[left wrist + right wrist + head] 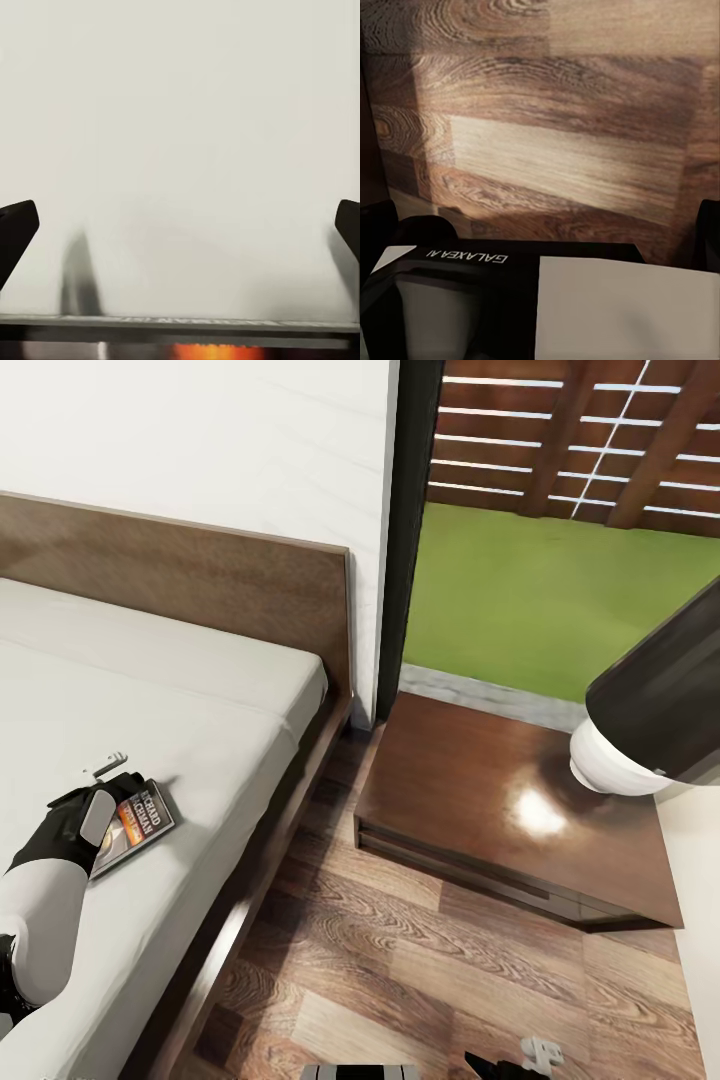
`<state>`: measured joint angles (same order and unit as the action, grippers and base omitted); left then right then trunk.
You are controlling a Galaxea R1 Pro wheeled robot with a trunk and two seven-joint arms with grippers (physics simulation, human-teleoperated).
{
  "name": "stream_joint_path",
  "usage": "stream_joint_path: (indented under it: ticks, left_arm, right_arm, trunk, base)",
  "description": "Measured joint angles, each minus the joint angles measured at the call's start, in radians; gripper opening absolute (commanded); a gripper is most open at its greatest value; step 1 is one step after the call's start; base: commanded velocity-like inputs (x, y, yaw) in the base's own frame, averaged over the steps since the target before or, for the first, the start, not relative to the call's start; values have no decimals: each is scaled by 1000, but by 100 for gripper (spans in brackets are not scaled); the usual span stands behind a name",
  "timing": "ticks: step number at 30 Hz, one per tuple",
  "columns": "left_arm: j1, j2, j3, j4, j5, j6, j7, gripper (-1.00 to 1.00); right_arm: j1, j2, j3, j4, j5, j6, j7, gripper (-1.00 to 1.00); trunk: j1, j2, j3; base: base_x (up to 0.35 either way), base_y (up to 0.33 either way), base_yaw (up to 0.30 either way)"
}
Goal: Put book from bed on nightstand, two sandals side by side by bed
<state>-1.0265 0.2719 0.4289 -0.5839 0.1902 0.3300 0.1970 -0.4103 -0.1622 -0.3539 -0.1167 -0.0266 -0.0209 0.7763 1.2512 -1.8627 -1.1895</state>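
One book (133, 827) is reached on the bed (200, 760) just under the left gripper (112, 788), whose fingers are spread wide, ready for a grasp toward the nightstand (480, 810).

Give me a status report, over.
Left tool open, over book on bed. Right tool open above floor. Nightstand top free beside lamp.

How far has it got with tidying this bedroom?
Nothing looks finished yet. The dark paperback book still lies on the off-white mattress of the dark wooden bed. In hand: the left gripper sits at the book's edge, its fingers spread wide over the mattress, so no grasp is confirmed. Left: carry the book to the dark brown wooden nightstand beside the bed, then line up the sandals, not visible here.
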Motion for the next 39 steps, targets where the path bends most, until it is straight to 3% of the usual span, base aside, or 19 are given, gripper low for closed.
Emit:
stream_joint_path:
  ticks: [30,39]
  left_arm:
    - [0,0,1,3,8,-5,-1,100]
    - [0,0,2,4,-1,-4,2,100]
  right_arm:
    - [0,0,0,-1,0,0,0,100]
    - [0,0,0,1,0,0,0,100]
  trunk:
    - [0,0,0]
    - [0,0,1]
  base:
    - [-18,0,0]
    - [0,0,-106]
